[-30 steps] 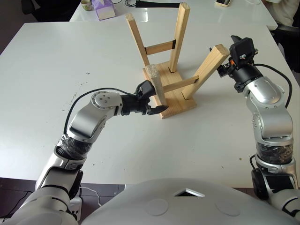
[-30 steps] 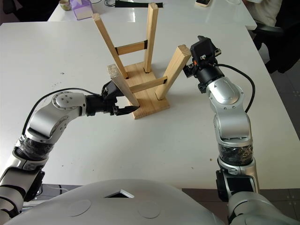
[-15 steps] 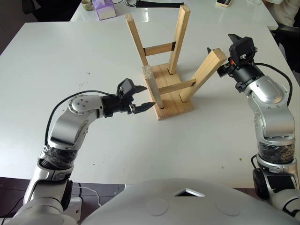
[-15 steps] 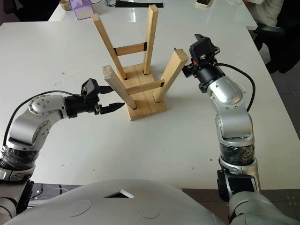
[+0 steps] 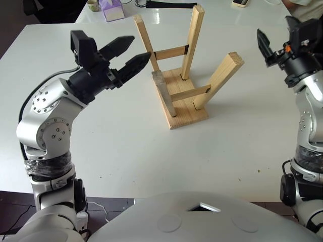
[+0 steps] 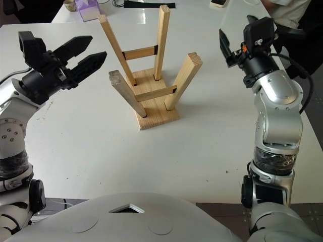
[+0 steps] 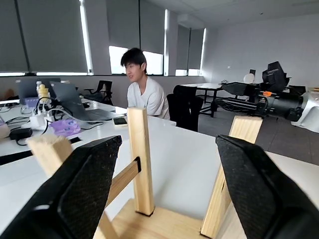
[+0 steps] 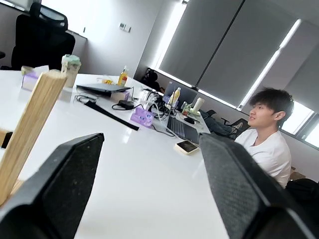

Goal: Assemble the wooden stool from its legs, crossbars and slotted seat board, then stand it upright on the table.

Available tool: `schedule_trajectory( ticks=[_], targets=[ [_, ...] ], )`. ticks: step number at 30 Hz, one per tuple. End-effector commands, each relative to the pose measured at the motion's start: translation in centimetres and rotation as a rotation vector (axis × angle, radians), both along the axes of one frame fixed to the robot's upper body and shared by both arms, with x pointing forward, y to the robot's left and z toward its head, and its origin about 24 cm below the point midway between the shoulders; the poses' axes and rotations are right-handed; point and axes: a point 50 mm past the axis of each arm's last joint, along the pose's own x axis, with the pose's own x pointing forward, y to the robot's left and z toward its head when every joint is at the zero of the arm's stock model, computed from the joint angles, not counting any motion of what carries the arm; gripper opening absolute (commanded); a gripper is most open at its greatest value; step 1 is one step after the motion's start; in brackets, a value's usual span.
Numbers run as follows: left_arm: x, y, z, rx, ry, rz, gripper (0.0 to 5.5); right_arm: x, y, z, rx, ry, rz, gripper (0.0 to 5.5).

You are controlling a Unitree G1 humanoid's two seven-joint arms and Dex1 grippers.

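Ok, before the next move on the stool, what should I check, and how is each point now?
1. Left gripper open and off the stool: ok.
2. Right gripper open and off the stool: ok.
3. Four legs standing in the seat board: ok.
4. Both crossbars in place, far and near: ok.
5. Near-right leg leans outward; joint tight: cannot tell.
6. Stool upright: not ok. It rests upside down, board on the table, legs up.
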Motion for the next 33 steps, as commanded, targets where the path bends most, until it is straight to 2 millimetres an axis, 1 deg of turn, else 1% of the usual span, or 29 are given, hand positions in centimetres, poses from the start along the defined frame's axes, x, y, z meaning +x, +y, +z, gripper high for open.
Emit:
schedule_trajectory(
  ticks=[1, 2, 4, 6, 8, 11, 15, 20, 22, 24, 27, 30, 33],
  targets=[
    [0.0, -0.8, -1.3, 0.065, 0.059, -0.043, 3.51, -0.3, -0.7, 0.4, 0.019, 0.034, 0.035, 3.51],
    [0.0, -0.8, -1.9, 0.089, 0.075, -0.040, 3.51, -0.5, -1.1, -0.2, -0.024, 0.081, 0.052, 3.51],
    [0.0, -0.7, -3.2, 0.116, 0.114, -0.033, 3.51, -1.3, -2.1, -2.2, -0.163, 0.219, 0.092, 3.51],
    [-0.2, -1.1, -4.0, 0.123, 0.128, -0.032, 3.51, -2.3, -2.9, -5.0, -0.291, 0.382, 0.174, 3.51],
    [-0.1, -1.7, -3.9, 0.082, 0.123, -0.048, 3.51, -3.0, -3.2, -7.4, -0.345, 0.498, 0.236, 3.51],
    [-0.1, -2.9, -3.6, 0.022, 0.133, -0.083, 3.51, -3.7, -3.1, -9.7, -0.402, 0.586, 0.294, 3.51],
    [-0.2, -5.4, -4.1, 0.018, 0.167, -0.140, 3.51, -4.0, -2.7, -11.2, -0.446, 0.618, 0.331, 3.51],
    [-1.1, -9.1, -4.2, -0.024, 0.214, -0.208, 3.51, -4.3, -2.8, -12.7, -0.506, 0.649, 0.347, 3.51],
    [-1.1, -10.2, -4.1, -0.018, 0.207, -0.212, 3.51, -4.2, -2.8, -13.1, -0.521, 0.652, 0.345, 3.51],
    [-0.5, -10.2, -3.6, -0.001, 0.183, -0.171, 3.51, -4.0, -2.6, -13.4, -0.532, 0.649, 0.344, 3.51],
    [0.1, -9.0, -2.7, 0.045, 0.126, -0.117, 3.51, -4.1, -2.7, -13.9, -0.539, 0.652, 0.330, 3.51],
    [-0.5, -7.6, -1.7, 0.071, 0.071, -0.136, 3.51, -4.5, -2.9, -14.5, -0.546, 0.659, 0.310, 3.51],
    [-1.2, -6.9, -1.2, 0.092, 0.040, -0.179, 3.51, -5.0, -2.8, -14.8, -0.538, 0.664, 0.295, 3.51]
  ],
)
